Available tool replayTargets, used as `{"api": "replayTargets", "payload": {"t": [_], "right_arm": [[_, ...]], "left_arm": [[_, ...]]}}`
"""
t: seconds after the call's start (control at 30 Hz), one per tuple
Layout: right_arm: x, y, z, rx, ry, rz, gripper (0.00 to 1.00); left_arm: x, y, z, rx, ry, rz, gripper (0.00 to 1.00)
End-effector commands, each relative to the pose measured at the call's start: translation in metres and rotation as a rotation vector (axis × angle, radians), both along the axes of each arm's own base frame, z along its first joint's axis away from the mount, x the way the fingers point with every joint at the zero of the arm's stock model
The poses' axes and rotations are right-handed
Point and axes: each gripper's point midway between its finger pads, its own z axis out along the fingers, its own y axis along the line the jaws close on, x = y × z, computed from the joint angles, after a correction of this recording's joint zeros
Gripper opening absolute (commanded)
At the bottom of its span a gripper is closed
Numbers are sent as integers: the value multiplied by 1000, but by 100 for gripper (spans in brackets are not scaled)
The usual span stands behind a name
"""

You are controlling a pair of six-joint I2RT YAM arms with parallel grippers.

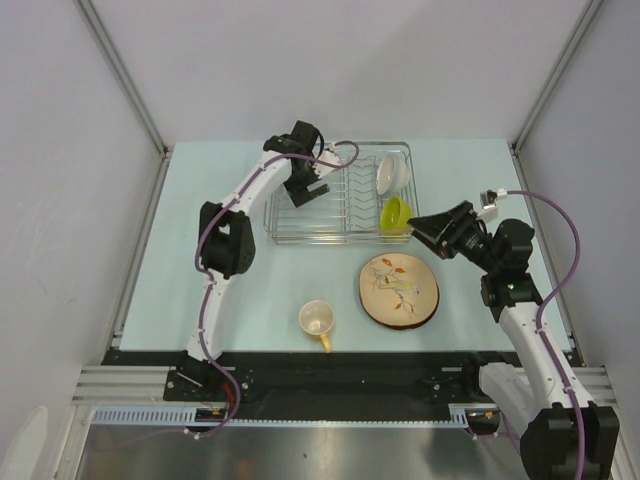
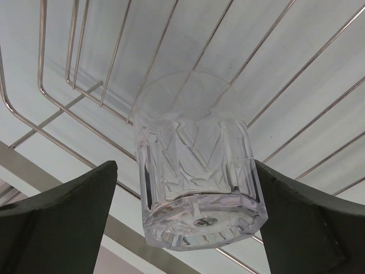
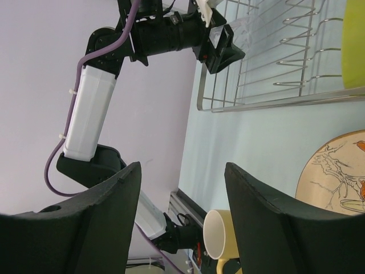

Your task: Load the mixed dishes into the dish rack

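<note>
We logged the left claw [image 1: 308, 188] spread wide, the small clear glass [image 2: 197, 177] standing between its fingers [image 2: 63, 217] on the dish rack [image 1: 330, 238] wires — we judged a straight pull-back safest, brushing neither side.

The left arm [image 1: 207, 300] and right arm [image 1: 535, 345] are built of white links joined by black joints. A purple cable [image 1: 577, 245] is routed along each. Dark wedge-shaped fingers [image 3: 108, 217] are fitted.

Pale mint table [image 1: 170, 285], plain grey-white walls [image 1: 60, 200] on three sides, metal corner posts [image 1: 122, 75], aluminium rail [image 1: 120, 382] along near edge, soft even light.
</note>
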Motion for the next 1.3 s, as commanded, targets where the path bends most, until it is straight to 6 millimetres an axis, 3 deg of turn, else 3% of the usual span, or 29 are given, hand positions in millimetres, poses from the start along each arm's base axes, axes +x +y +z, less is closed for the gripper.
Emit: {"api": "replayTargets", "payload": {"t": [0.0, 0.13, 0.27, 0.8, 0.9, 0.97, 1.0, 1.03, 1.1, 1.13, 1.17, 1.27], "right_arm": [[-3, 5, 6, -4, -38, 31, 66], [-4, 7, 5, -7, -40, 39, 66], [-5, 8, 5, -10, -42, 44, 66], [-4, 6, 3, -23, -45, 34, 65], [-4, 5, 2, -28, -45, 30, 66], [-4, 6, 3, -39, -63, 38, 66], [-4, 7, 6, -55, -87, 42, 67], [-8, 14, 2, -84, -70, 71, 67], [-8, 24, -11, -255, -119, 104, 67], [-14, 30, -14, -336, -67, 133, 67], [-22, 53, -30, -464, -63, 183, 67], [-47, 86, -41, -708, -99, 318, 68]], "left_arm": [[13, -4, 39, -55, -99, 12, 100], [13, -4, 63, -81, -149, 10, 100], [13, -2, 76, -75, -179, -1, 100], [21, 15, 89, -41, -245, 11, 100], [22, 14, 102, -61, -267, 21, 100], [18, 10, 125, -114, -290, 27, 100], [11, 6, 130, -150, -271, 31, 100], [3, 6, 150, -182, -294, 29, 100], [-13, 6, 167, -242, -281, 46, 100], [-27, 2, 190, -308, -292, 26, 100], [-38, 6, 195, -334, -275, 32, 100], [-76, 16, 225, -446, -263, 47, 100]]}}
